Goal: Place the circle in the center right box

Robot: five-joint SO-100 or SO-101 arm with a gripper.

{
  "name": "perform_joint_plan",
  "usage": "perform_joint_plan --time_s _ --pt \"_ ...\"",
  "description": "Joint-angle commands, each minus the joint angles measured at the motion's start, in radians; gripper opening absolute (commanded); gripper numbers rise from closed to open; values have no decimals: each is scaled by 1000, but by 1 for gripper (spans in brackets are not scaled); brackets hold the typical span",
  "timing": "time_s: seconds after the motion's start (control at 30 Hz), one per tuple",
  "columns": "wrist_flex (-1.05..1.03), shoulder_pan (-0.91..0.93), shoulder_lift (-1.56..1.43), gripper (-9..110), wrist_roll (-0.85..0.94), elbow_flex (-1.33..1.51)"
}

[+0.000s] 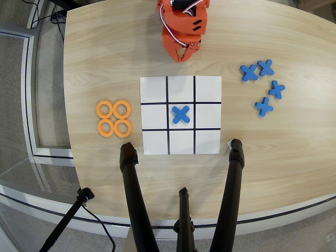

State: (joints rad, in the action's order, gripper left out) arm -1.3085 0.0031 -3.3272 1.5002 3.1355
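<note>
— Where are the rings?

— Four orange rings sit in a tight two-by-two cluster on the wooden table (273, 157), left of the paper grid (180, 115) in the overhead view. The top pair: one ring (104, 109) and its neighbour (122, 109). Below them, another (106, 127) and the last (123, 127). They lie flat, touching or nearly touching each other, and none is on the paper.

— And the middle box on the right side?

— That cell (208, 116) is bare white paper. The only piece on the grid is a blue cross (180, 114) in the middle cell, just beside it.

— More crosses around?

— Four, loose on the table to the right of the grid: two close together up top (249, 72) (265, 67), one lower (276, 89), and one below that (264, 106). All are well apart from the paper.

— What about the arm?

— The orange arm (182, 21) is at the far edge of the table, above the grid's top edge. Its gripper (183, 56) points down toward the paper, holding nothing, its tips drawn close with barely a slit between them. It is well apart from the rings.

— Those dark things in front?

— Black tripod legs (134, 199), standing at the near edge of the table.
</note>
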Motion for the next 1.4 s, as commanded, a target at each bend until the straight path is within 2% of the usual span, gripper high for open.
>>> perform_joint_plan --time_s 0.0,0.43,0.63,0.77,0.93,1.37 --pt "-9 8 6 0 -6 -12" --pt "-25 9 6 2 -5 -34" --pt "-25 38 46 9 -5 -95" --pt "-20 77 129 21 -6 -176" --pt "-2 127 252 29 2 -275" --pt "95 249 747 29 -46 -733"
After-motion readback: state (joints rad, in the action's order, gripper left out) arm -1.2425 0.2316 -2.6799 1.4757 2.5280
